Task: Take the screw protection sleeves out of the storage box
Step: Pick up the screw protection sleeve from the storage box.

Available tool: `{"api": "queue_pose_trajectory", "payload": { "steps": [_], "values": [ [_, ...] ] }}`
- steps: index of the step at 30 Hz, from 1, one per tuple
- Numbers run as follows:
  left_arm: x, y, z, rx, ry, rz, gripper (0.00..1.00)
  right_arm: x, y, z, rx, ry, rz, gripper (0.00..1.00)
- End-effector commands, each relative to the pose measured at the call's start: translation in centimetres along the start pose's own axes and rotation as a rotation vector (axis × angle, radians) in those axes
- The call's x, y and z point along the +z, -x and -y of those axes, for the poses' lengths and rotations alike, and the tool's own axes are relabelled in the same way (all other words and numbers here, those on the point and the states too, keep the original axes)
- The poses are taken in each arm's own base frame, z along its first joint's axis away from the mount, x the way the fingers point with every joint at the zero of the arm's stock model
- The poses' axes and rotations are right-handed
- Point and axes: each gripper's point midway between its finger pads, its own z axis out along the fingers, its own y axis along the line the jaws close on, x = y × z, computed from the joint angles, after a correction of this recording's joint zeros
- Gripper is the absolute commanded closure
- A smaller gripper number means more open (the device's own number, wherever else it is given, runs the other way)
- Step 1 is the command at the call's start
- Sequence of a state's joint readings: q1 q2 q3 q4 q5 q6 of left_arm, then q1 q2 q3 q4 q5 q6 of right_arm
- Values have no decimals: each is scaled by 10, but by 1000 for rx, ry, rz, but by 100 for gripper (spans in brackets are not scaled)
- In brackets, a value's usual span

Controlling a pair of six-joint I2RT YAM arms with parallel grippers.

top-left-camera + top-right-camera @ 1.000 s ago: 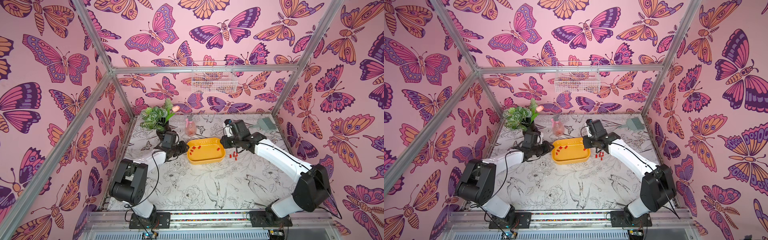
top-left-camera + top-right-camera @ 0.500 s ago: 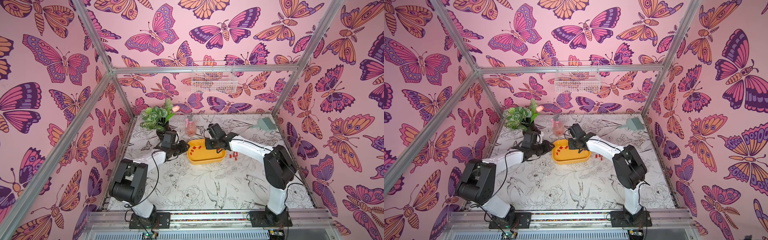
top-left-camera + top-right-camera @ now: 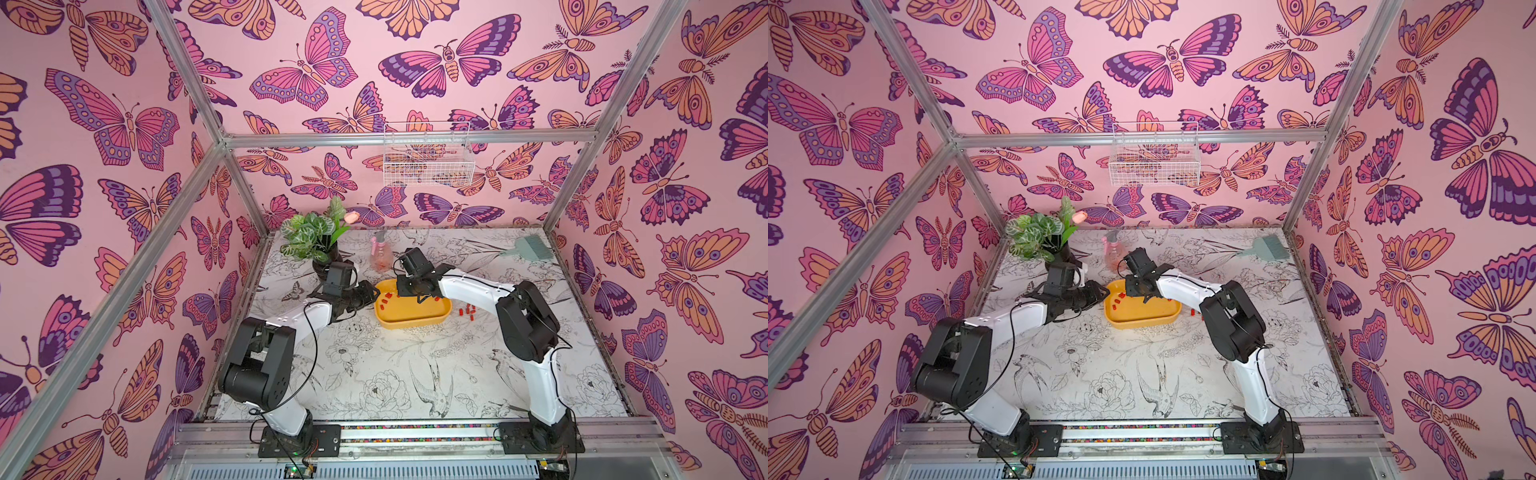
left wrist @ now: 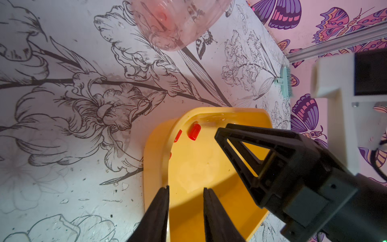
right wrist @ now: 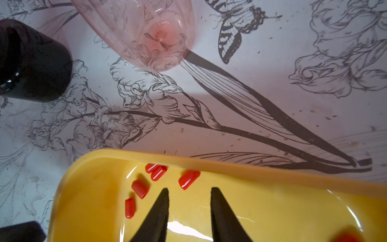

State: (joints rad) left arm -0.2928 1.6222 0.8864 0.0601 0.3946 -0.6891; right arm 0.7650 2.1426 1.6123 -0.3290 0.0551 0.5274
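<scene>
The yellow storage box [image 3: 415,320] [image 3: 1144,319] lies mid-table. Several red screw protection sleeves [image 3: 386,297] [image 5: 139,188] rest at its left end, and several more [image 3: 467,311] lie on the table right of it. My right gripper [image 3: 422,296] [image 5: 189,188] hangs open inside the box. One sleeve [image 5: 188,179] lies just ahead of its tips, with nothing between them. At the box's left end my left gripper [image 3: 372,296] [image 4: 186,188] is open. One finger lies over the rim, the other inside, with only the box floor between them.
A pink spray bottle [image 3: 380,255] and a potted plant [image 3: 316,237] stand just behind the box. A green brush [image 3: 530,247] lies at the back right. A white wire basket [image 3: 428,156] hangs on the back wall.
My right gripper has swung left from the box's right end to over its left half, the elbow folding in. The left arm has not moved.
</scene>
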Motion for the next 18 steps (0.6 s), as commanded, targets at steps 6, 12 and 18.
{"api": "queue_pose_trajectory", "payload": {
  "steps": [6, 12, 18],
  "values": [
    [-1, 2, 0, -2, -10, 7, 67, 7, -3, -6, 5, -20, -20, 63],
    [-3, 2, -1, -2, -6, 17, 67, 14, -8, -3, -1, -43, -44, 63],
    [-4, 2, -1, -3, -8, 18, 67, 20, -15, 0, 4, -62, -68, 62]
  ]
}}
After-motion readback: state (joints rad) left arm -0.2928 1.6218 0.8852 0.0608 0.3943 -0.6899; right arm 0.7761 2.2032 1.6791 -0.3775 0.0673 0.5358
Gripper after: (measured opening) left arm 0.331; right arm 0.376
